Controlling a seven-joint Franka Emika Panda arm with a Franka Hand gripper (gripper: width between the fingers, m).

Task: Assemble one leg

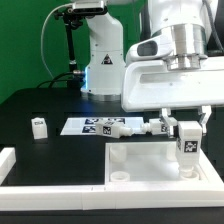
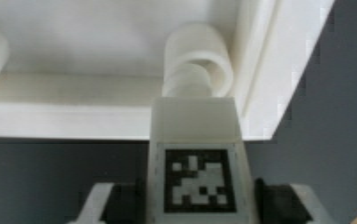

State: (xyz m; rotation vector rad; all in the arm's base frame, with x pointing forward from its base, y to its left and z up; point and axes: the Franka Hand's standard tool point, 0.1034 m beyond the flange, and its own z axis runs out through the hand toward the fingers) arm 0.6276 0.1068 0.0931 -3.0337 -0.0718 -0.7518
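My gripper is shut on a white leg with a square tag on its side, holding it upright over the exterior view's right part of the large white panel. In the wrist view the leg sits between my fingers, and its far end meets a rounded white socket in the panel's corner. Whether it is seated there I cannot tell. A second leg lies end-on at the exterior view's left. A third lies on the marker board.
The marker board lies on the black table behind the panel. A white L-shaped frame runs along the exterior view's left and front edge. A small round socket stands on the panel's near side. The robot base stands at the back.
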